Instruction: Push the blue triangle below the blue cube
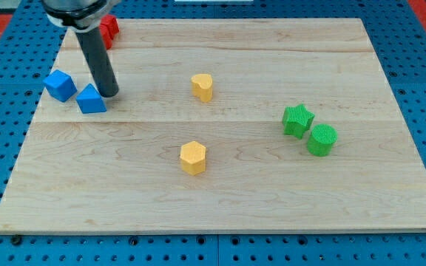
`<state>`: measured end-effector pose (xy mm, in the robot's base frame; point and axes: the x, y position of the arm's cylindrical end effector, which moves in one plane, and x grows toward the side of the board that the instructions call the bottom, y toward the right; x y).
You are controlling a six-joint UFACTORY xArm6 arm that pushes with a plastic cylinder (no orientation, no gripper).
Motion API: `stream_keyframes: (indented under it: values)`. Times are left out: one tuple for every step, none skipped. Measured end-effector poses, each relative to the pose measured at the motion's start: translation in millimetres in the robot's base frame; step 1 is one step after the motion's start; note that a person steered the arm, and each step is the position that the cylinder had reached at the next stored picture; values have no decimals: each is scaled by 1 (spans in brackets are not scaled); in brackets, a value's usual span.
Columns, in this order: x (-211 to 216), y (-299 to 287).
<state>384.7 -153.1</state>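
The blue triangle lies on the wooden board near the view's left edge. The blue cube sits just to its upper left, almost touching it. My tip rests on the board right beside the triangle's right side, touching or nearly touching it. The dark rod rises from there toward the view's top left.
A red block sits at the view's top left, partly hidden behind the rod. A yellow heart-shaped block and a yellow hexagon lie mid-board. A green star and green cylinder lie right. The board has edges all round.
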Motion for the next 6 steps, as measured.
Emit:
stream_keyframes:
  values:
    - [32,8]
    - [27,-52]
    - [4,-82]
    - [-7,-44]
    - [37,9]
    - [85,-62]
